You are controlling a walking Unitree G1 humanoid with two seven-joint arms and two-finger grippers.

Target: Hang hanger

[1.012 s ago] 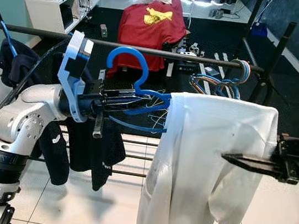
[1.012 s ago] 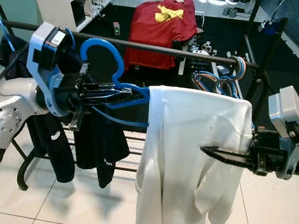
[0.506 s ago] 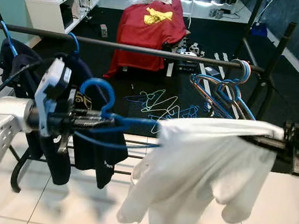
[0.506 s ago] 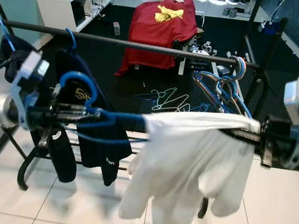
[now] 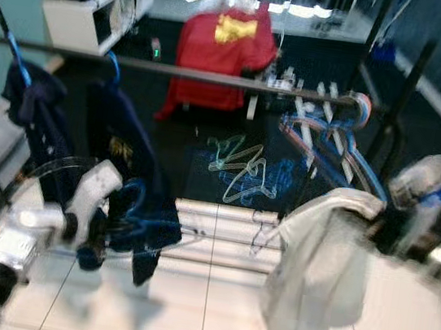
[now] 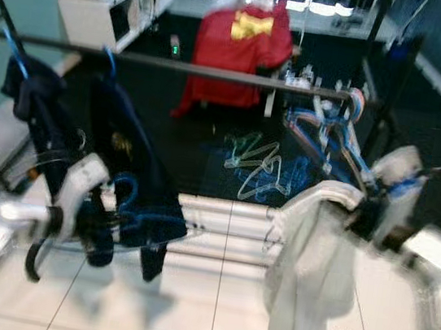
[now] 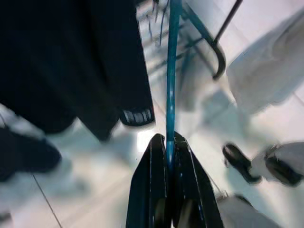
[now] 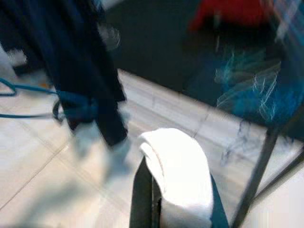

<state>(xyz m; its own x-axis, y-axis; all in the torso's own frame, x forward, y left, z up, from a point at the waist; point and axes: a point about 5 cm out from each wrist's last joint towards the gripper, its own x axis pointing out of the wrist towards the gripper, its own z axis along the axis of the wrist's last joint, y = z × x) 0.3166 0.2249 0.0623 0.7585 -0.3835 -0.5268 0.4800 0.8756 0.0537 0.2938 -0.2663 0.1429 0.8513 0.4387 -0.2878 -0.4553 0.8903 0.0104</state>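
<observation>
A long black rail (image 5: pixel 216 77) runs across in front of me, and everything looks blurry. Two dark blue clothes (image 5: pixel 126 164) hang from the rail on my left side, on blue hooks. At the far right end of the rail, a bunch of bare hangers (image 6: pixel 337 124) hangs together. Far behind the rail, a red cloth (image 5: pixel 225 47) with a yellow cloth on it is draped over something. More loose hangers (image 6: pixel 257 166) lie in a heap on the dark floor under the rail. A white shirt (image 5: pixel 321 269) hangs down low on my right side, well below the rail. My right pincer (image 8: pixel 154 192) is closed, and the white shirt is folded over its fingers. My left pincer (image 7: pixel 167 164) is low on my left, near the dark clothes. It is squeezed shut on the blue hanger (image 7: pixel 171 76). The thin blue bar comes straight out from between its fingers. The hanger is not on the rail yet.
</observation>
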